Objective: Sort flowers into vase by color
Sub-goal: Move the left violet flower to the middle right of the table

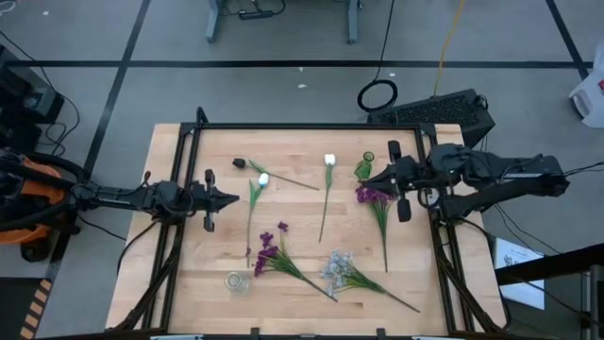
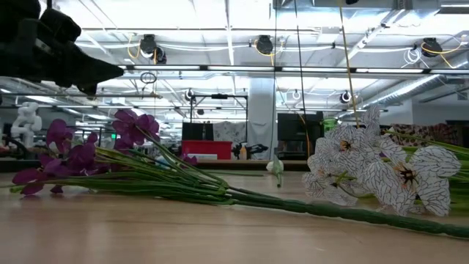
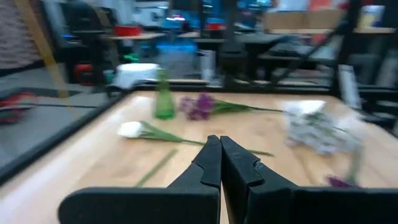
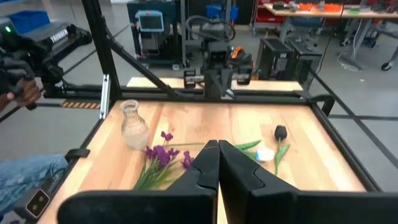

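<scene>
No sorting is done: all flowers [image 1: 326, 227] lie loose on the table [image 1: 179, 283], apparently none in the clear vase [image 1: 236, 281] or green vase [image 1: 366, 166], while the left gripper [image 1: 229, 198] and right gripper [image 1: 370, 177] hover closed and empty.

- You have bright, even light from overhead; the wooden table [image 1: 283, 236] shows only faint, soft shadows under the flower stems.
- In the low view, the ceiling lamps [image 2: 264, 45] glare, and the near pale flower sprig [image 2: 381, 172] looks sharp.
- Your left wrist view is smeared: the green vase [image 3: 163, 102] and white tulip [image 3: 132, 129] are blurred.
- Your right wrist view is sharp, clear vase [image 4: 132, 124] included.
</scene>
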Available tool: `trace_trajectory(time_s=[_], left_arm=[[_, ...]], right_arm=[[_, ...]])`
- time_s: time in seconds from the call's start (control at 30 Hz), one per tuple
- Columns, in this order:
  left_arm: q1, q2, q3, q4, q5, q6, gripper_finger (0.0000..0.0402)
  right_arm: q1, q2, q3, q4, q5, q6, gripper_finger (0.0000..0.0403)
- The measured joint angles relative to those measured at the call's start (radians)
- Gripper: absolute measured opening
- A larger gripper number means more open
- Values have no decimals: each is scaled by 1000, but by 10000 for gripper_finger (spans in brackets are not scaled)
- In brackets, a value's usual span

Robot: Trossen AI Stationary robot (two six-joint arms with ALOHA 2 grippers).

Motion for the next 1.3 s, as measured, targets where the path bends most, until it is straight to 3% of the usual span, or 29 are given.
trace_trajectory(time_s=[0.2, 0.63, 0.8, 0.93, 1.0, 1.3], left_arm=[[0, 50, 103, -18, -34, 36, 2], [0, 344, 596, -319, -19, 21, 2], [0, 464, 762, -363, 136, 0, 2], [0, 536, 845, -345, 311, 84, 2], [-3, 567, 867, -344, 337, 89, 2], [-50, 741, 864, -393, 91, -49, 2]], right_arm=[[0, 51, 0, -18, 0, -1, 0], [0, 188, 0, -20, 0, -2, 0], [16, 242, -33, 22, 2, 15, 0], [30, 266, -145, 177, 2, 36, 0], [31, 271, -206, 268, 1, 61, 0], [43, 270, -379, 431, 68, 227, 0]])
